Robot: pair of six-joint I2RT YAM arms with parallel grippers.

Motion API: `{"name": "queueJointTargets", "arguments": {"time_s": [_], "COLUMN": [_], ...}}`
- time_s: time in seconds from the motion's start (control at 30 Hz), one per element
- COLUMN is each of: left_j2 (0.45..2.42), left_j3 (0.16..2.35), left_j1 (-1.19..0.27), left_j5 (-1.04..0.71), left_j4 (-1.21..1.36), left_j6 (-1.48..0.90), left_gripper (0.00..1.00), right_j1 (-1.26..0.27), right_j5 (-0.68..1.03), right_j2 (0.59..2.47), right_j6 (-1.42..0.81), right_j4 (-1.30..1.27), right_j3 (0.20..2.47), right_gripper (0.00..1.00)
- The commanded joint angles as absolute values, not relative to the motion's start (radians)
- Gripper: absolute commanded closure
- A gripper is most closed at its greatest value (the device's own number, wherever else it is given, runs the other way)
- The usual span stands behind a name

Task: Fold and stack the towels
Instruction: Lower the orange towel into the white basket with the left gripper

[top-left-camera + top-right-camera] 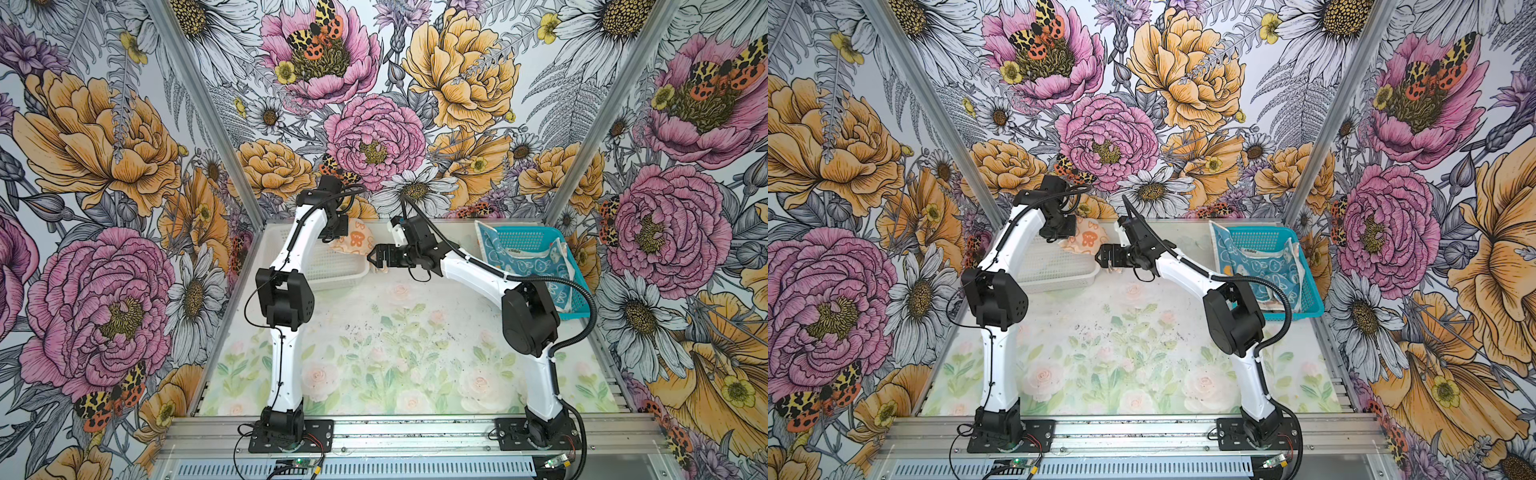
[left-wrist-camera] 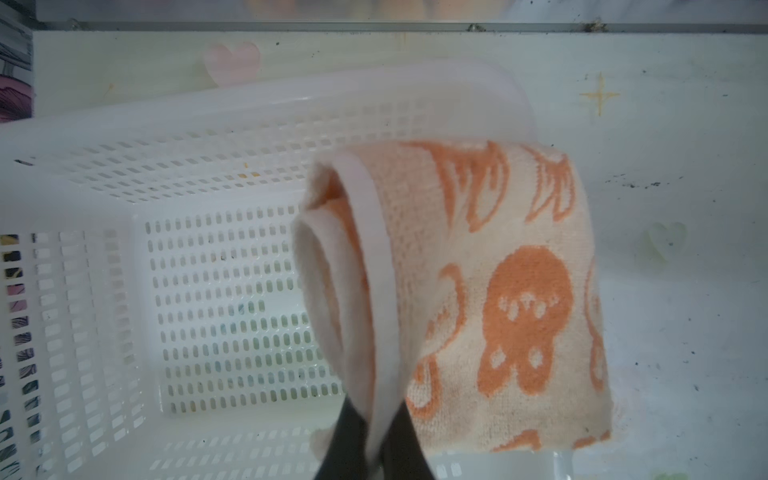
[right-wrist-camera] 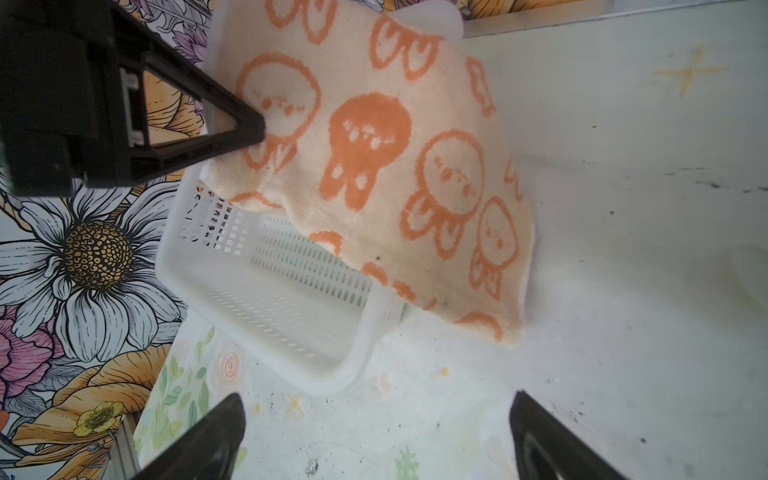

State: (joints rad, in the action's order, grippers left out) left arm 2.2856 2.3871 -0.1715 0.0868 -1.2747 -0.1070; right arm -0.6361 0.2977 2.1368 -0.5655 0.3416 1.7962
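We take the white basket [image 1: 332, 284] as our mark. The orange towel [image 2: 498, 291] hangs above it, over the corner nearest the right arm. Part of the cloth is over the inside and part falls outside the rim. We cannot tell whether its lowest corner touches the counter [image 1: 395, 332] just beside the basket. The left hand [image 2: 376, 440] is pressed together on the towel, pinching it at the white hem [image 2: 374, 291], where several layers meet. The right hand [image 3: 376, 415] stands spread and empty, just outside the basket and near the towel's hanging end. The blue towels [image 1: 536, 262] lie heaped in the teal basket [image 1: 536, 239], well apart from the white basket on the right arm's side.

We judge the towel to be light, soft and limp. It sags from a single pinch, and its layers may slide apart, though the terry pile should not slip in the grip. We think the hem or a free corner is the best place to take hold, since the cloth is firmer there.

We see printed bunny faces, outlined and solid orange, but no brand. One blue towel carries a line of letters too small to read.
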Motion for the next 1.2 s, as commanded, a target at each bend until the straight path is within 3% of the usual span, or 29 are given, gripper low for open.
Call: {"name": "queueJointTargets", "arguments": {"time_s": [0.0, 0.17, 0.53, 1.17], "left_j2": [2.292, 2.272, 2.212, 2.279], "left_j3": [2.387, 2.360, 2.222, 2.145], "left_j1": [-0.160, -0.137, -0.084, -0.026], "left_j5": [0.039, 0.030, 0.033, 0.233], "left_j4": [-1.258, -1.258, -1.256, -1.255], "left_j6": [-0.131, -0.126, -0.084, -0.011], "left_gripper": [1.00, 1.00, 1.00, 1.00], "right_j1": [-0.652, -0.673, -0.673, -0.671], "right_j5": [0.209, 0.147, 0.090, 0.066], "right_j2": [2.206, 2.260, 2.307, 2.317], "right_j6": [-0.594, -0.610, -0.658, -0.673], "right_j4": [0.337, 0.339, 0.351, 0.370], "right_j3": [1.841, 1.888, 1.928, 1.915], "right_gripper": [0.02, 0.07, 0.08, 0.08]}}
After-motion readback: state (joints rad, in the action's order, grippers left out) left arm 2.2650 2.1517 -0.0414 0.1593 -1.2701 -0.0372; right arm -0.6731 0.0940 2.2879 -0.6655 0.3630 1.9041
